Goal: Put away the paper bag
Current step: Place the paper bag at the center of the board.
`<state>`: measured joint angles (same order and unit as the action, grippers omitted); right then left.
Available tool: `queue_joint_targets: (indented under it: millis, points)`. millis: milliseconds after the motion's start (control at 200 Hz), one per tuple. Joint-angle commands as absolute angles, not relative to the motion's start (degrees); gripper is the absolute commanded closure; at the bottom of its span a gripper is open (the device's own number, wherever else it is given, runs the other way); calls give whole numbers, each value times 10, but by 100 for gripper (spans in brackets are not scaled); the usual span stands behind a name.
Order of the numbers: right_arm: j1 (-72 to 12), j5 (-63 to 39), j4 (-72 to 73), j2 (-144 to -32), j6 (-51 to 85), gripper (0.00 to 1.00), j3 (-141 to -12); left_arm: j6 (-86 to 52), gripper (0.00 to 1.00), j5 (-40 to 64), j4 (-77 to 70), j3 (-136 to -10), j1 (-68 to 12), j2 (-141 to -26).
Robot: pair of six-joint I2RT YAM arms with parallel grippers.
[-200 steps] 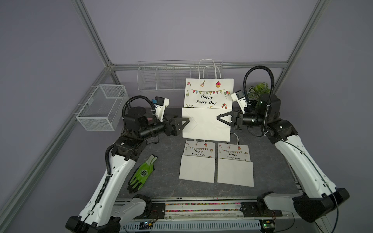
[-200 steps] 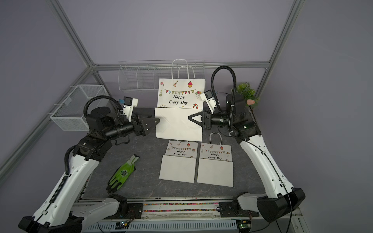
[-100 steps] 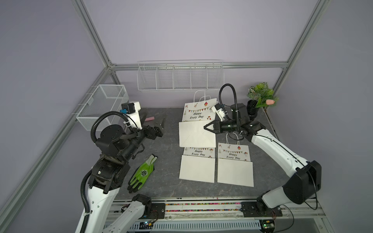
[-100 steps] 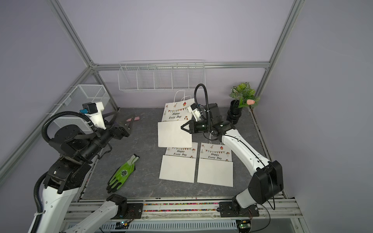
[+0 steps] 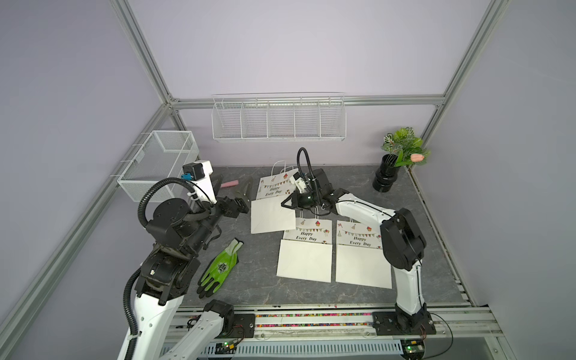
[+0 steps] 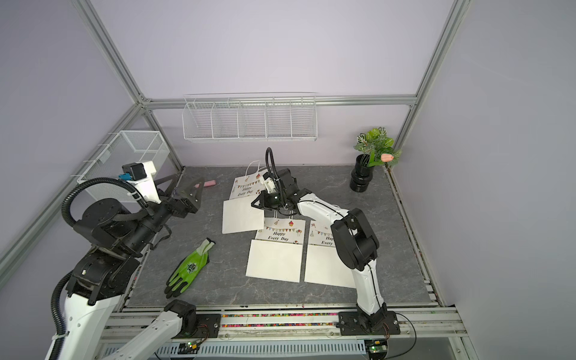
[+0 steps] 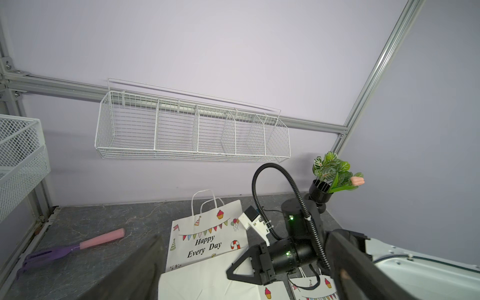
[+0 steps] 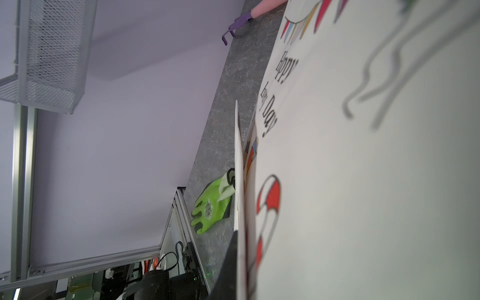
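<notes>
Paper bag, white and printed "Happy Every Day", is held in the air above the rear middle of the grey marbled tabletop. It is creased across its width, with the printed half and its cord handles toward the back wall and the plain half toward the front. The right gripper is closed flat on the bag's right-hand edge at the crease; in the right wrist view the paper edge runs in between the dark fingers. The front corner of the plain half hangs over the upper corner of a second paper bag, which lies flat just beside a third paper bag, both handles rearward. The left gripper hovers to the left of the held bag, apart from it, jaws spread wide and holding nothing; in the left wrist view its two dark fingers frame the bag and the right gripper. Behind it lies a purple hand rake with a pink handle. A green work glove lies near the front left. A potted plant stands in the rear right corner. A white wire shelf basket hangs on the back wall and a white mesh basket on the left frame.
</notes>
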<state>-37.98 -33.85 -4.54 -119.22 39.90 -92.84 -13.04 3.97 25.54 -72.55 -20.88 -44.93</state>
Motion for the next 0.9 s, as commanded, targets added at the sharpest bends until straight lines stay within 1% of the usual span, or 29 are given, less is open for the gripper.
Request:
queue_joint_targets:
  millis: [0, 90, 265, 670, 735, 895]
  points:
    - [-386, -332, 12, -1236, 451, 93, -972, -137, 3, 33, 239, -717, -206, -439]
    - [-393, -329, 10, -1286, 464, 93, -1013, -138, 3, 32, 238, -715, -205, -442]
    - [-395, -321, -38, -1388, 470, 93, -1105, -146, 3, 34, 228, -710, -205, -440]
    - [-396, -293, -171, -1498, 437, 93, -1222, -163, 3, 42, 220, -702, -205, -457]
    - [-395, -285, -185, -1505, 433, 87, -1227, -164, 3, 41, 220, -702, -205, -457]
    - [-394, -272, -201, -1509, 428, 60, -1230, -163, 3, 40, 219, -703, -205, -459]
